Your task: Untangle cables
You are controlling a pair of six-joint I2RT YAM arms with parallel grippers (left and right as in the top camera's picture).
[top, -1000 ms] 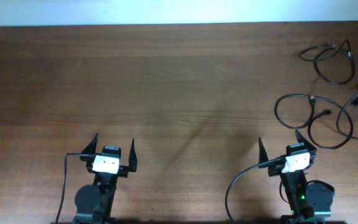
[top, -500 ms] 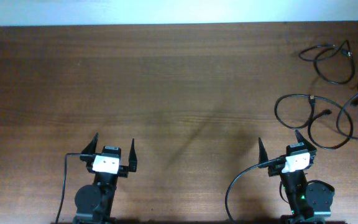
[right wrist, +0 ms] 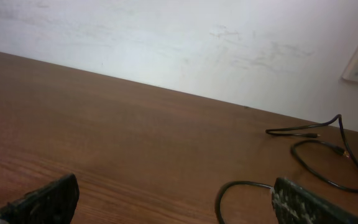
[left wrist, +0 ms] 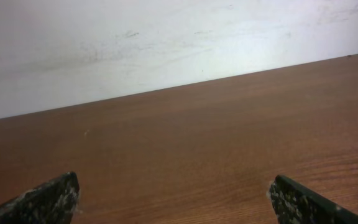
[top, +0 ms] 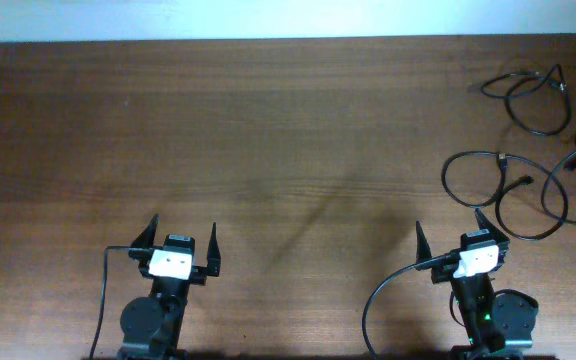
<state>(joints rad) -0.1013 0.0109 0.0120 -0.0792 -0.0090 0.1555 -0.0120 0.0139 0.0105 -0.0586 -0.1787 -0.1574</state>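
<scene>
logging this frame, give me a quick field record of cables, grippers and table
cables: thin black loops, far right of table, two groups
far group: small loops near right far corner
near group: overlapping loops ahead of right gripper
left gripper: open, empty, near edge, away from cables
right gripper: open, empty, just short of near group
table: brown wood
contact: none

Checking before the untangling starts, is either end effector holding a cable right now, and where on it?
Nothing is held. The left end effector and right end effector are open; the thin black cables lie on the table.
</scene>
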